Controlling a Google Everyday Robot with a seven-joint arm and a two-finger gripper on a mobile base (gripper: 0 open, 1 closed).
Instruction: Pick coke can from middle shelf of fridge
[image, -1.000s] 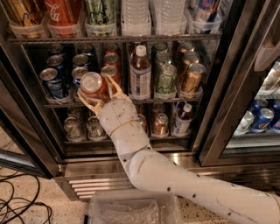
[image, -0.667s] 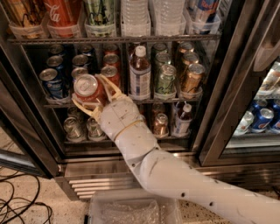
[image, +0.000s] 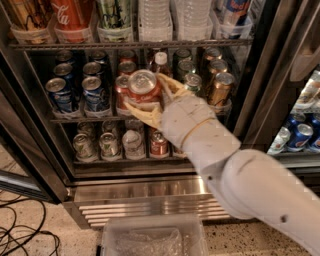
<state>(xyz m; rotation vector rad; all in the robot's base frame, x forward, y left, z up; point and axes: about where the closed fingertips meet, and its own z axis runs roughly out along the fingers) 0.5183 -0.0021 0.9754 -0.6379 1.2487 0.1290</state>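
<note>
Since the earlier frames, the gripper (image: 147, 95) and the coke can (image: 143, 86) have shifted rightward and slightly upward, and the arm (image: 260, 195) fills more of the lower right. Tan fingers (image: 172, 84) are clamped on either side of the red can, which is tilted so its silver top with pull tab faces the viewer, in front of the middle shelf (image: 80, 119) at centre frame. Left of it stand blue cans (image: 60, 92) in two rows; another red can sits just behind the held one. A white-capped bottle (image: 160, 62) stands above and behind, and to the right are a green can (image: 192, 82) and a gold can (image: 220, 89), partly hidden by the smooth white wrist. Silver-topped cans (image: 110, 145) line the lower rack. Beneath, the fridge (image: 140, 192) shows a ribbed steel grille. A clear plastic bin (image: 150, 235) lies at bottom centre, and dark cables (image: 20, 230) lie on the speckled floor at lower left.
</note>
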